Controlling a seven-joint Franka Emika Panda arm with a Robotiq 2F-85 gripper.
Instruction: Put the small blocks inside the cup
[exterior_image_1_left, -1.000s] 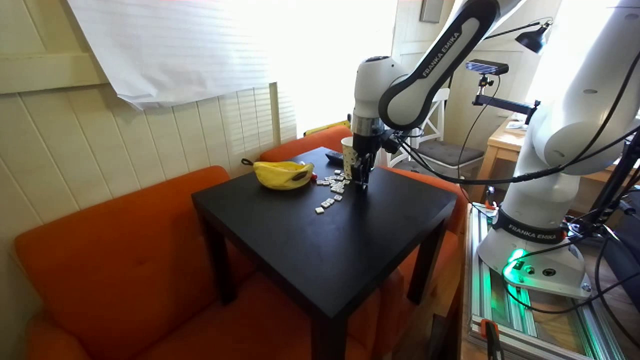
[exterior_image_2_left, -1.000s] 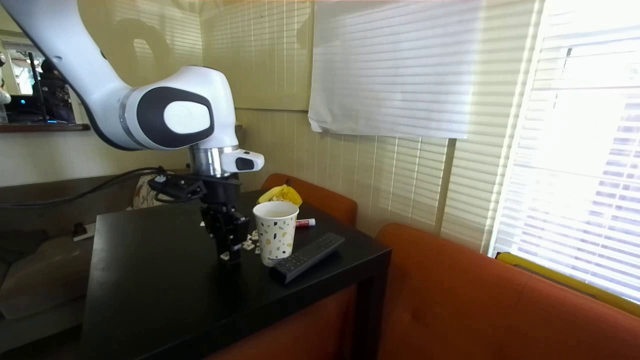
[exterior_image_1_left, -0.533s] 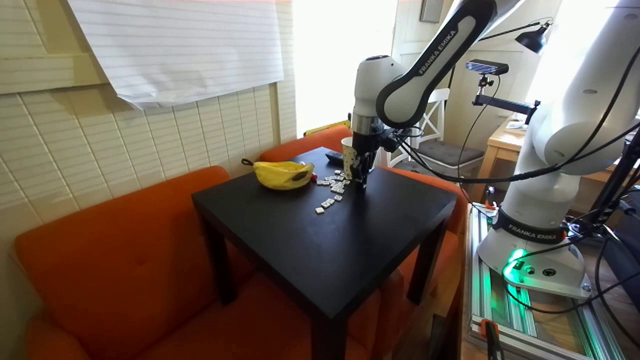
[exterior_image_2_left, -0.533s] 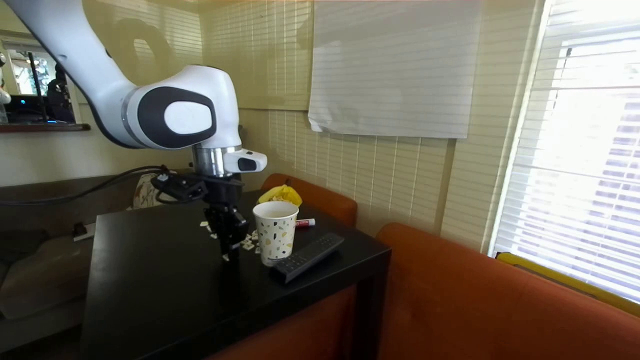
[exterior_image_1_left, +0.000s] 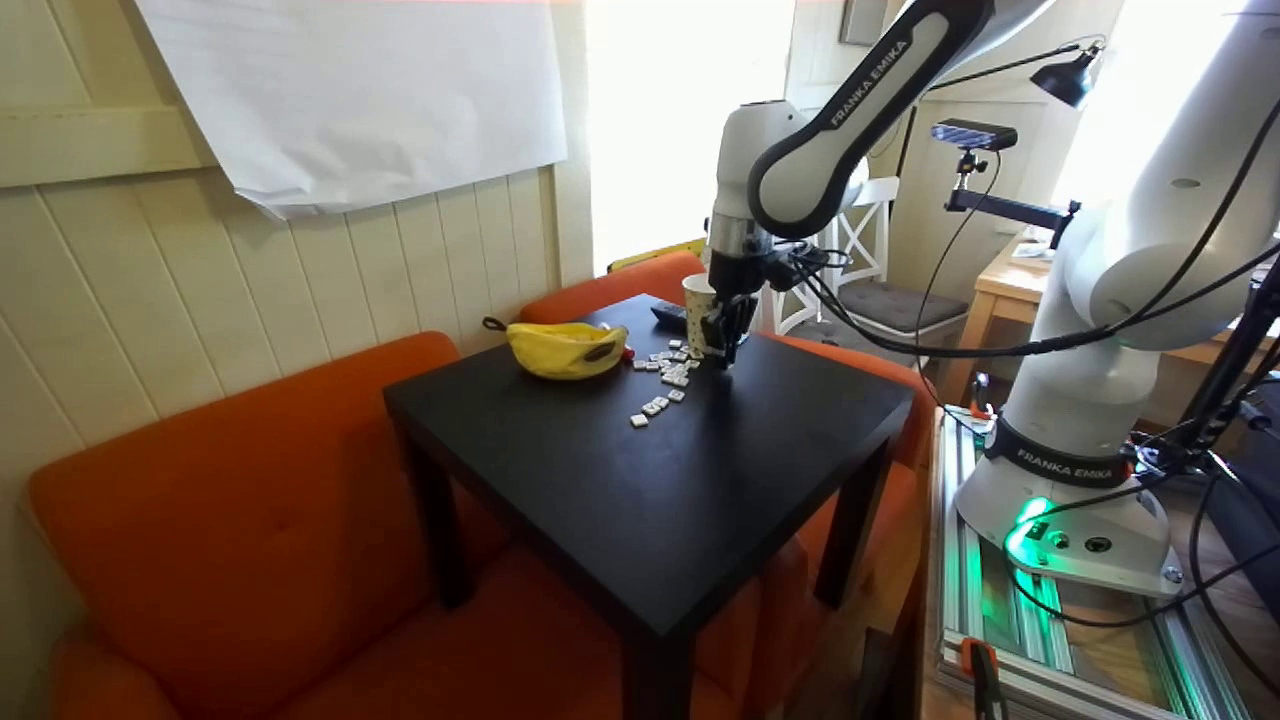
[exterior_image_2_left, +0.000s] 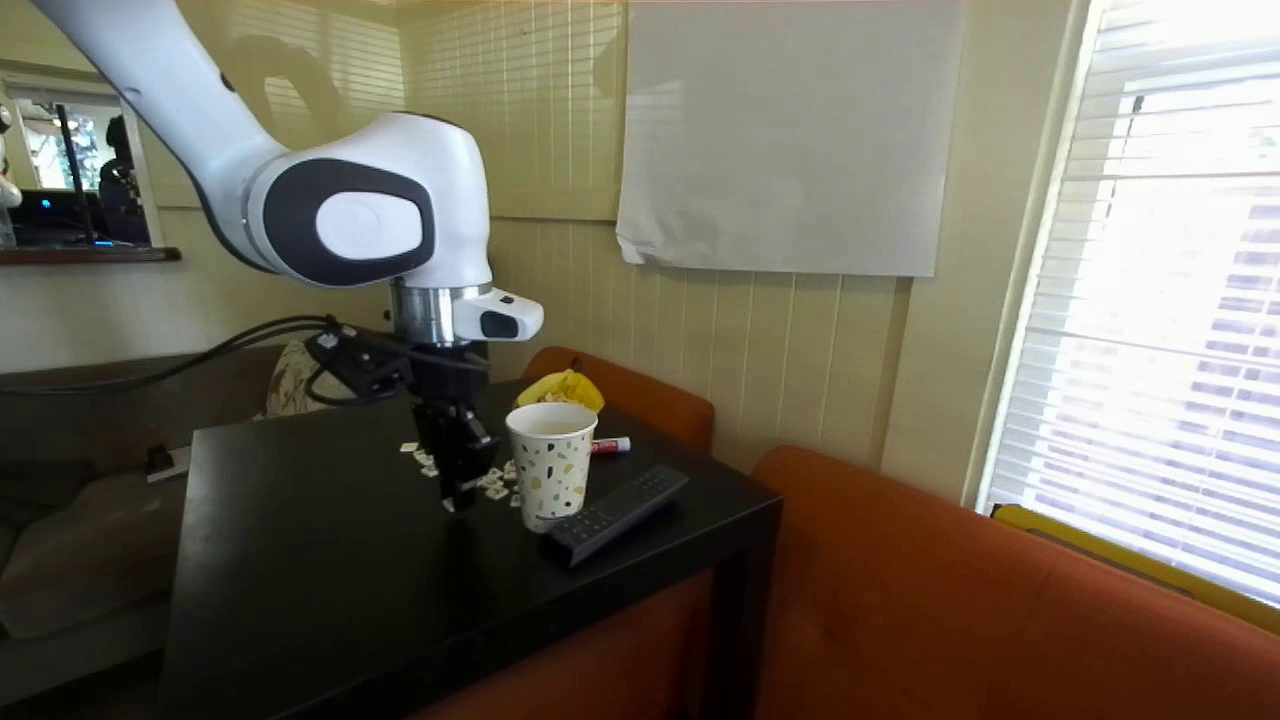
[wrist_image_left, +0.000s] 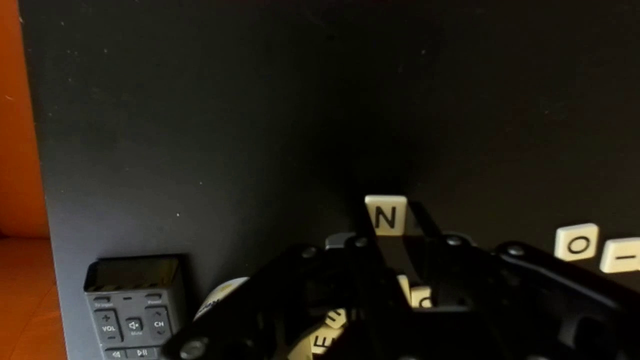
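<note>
Daylight reaches me through the window (exterior_image_1_left: 690, 130), burned to flat white in an exterior view and glaring through its blinds (exterior_image_2_left: 1170, 400) in an exterior view. The black table (exterior_image_1_left: 650, 500) drinks up most of it; the gripper (exterior_image_2_left: 459, 497) nearly melts into that darkness, and the orange couch (exterior_image_1_left: 250, 520) dims beneath. A green glow lights the robot's base (exterior_image_1_left: 1085, 515). My wrist view is dim: the fingers (wrist_image_left: 424, 220) lose their detail in near-black, yet the letter on the block (wrist_image_left: 385, 216) reads clearly.
</note>
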